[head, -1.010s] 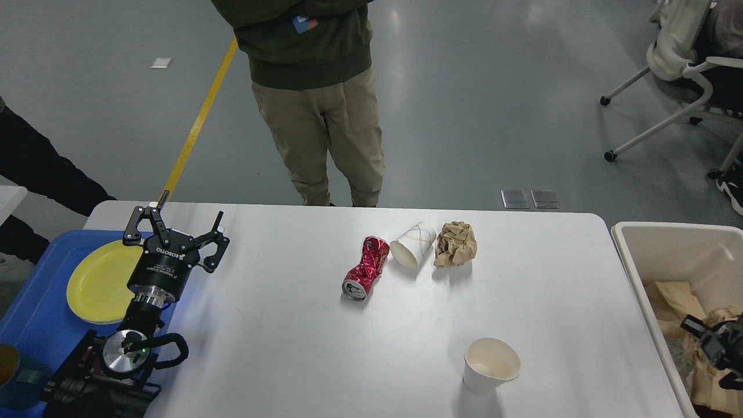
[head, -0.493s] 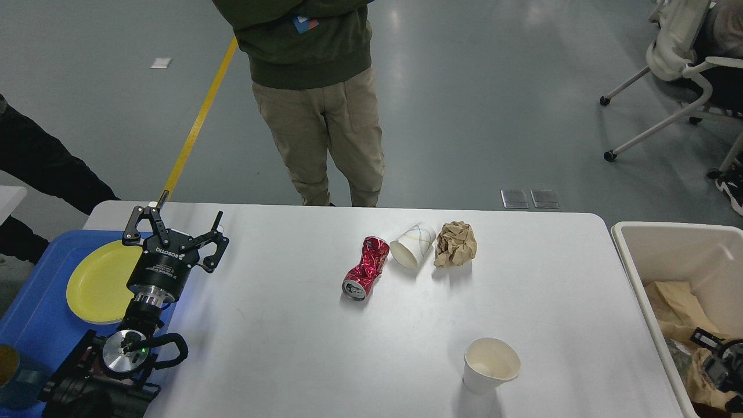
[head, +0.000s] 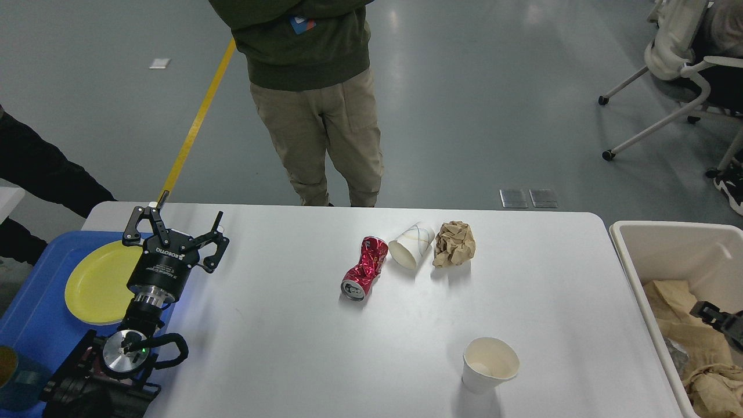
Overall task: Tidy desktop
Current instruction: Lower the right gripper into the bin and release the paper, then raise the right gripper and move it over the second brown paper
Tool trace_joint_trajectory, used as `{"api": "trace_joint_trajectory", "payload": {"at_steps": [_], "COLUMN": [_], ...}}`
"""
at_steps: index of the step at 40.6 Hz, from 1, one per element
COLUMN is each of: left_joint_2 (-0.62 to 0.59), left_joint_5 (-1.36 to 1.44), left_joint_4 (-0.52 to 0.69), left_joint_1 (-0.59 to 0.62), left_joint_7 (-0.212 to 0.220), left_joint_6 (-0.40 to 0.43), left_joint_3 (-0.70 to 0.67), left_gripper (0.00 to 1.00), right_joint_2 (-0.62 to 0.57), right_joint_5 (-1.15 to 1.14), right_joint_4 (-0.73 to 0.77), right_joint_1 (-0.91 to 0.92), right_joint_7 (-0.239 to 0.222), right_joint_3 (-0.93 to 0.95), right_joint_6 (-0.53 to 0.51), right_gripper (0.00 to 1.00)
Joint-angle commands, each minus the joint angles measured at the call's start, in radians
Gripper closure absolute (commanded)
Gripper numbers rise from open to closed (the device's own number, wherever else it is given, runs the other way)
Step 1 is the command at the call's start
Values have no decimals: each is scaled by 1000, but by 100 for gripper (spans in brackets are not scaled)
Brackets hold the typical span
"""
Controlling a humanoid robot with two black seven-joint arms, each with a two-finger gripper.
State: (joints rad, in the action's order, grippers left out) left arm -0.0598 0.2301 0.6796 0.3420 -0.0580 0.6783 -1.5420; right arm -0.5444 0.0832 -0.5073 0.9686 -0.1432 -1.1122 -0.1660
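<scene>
Retreating over the bin [head: 667,244], right gripper [head: 705,310] unreadable; left gripper [head: 174,232] spread.

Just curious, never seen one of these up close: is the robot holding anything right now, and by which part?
The left pincer is open and empty above the desktop. The right pincer, over the beige bin, is mostly out of view, so I cannot tell.

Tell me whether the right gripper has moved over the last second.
Yes. Measured against the beige bin's near wall, the right gripper has risen, uncovering more crumpled brown paper inside.
</scene>
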Motion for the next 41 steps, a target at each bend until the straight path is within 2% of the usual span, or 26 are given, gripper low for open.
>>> {"api": "trace_joint_trajectory", "payload": {"at_steps": [1,5,9,18,24,32,37,41], "left_joint_2": [0,0,0,0,0,0,0,0], "left_joint_5": [0,0,0,0,0,0,0,0], "left_joint_4": [0,0,0,0,0,0,0,0], "left_joint_1": [0,0,0,0,0,0,0,0], "left_joint_7": [1,1,1,1,1,0,0,0], "left_joint_6": [0,1,0,1,0,1,0,0], "left_joint_3": [0,0,0,-1,-1,-1,-1,-1], "left_gripper": [4,4,4,4,4,4,4,4], "right_joint_2": [-19,-14,30,165,271,282,307,330], "right_joint_5": [-46,-46,-45,-39,-31,24,47,49], "right_joint_4": [-178,-316,-503,-694,-824,-965,-1059,-1111], "right_joint_1": [214,378,641,1006,1227,1438,1519,1555], "right_joint_7": [-1,1,-1,-1,-1,-1,8,25], "right_joint_3": [-115,-216,-311,-317,-281,-198,-193,-186], "right_joint_6": [-70,-131,-258,-545,-654,-716,-679,-610], "right_gripper": [0,0,0,0,0,0,0,0]}}
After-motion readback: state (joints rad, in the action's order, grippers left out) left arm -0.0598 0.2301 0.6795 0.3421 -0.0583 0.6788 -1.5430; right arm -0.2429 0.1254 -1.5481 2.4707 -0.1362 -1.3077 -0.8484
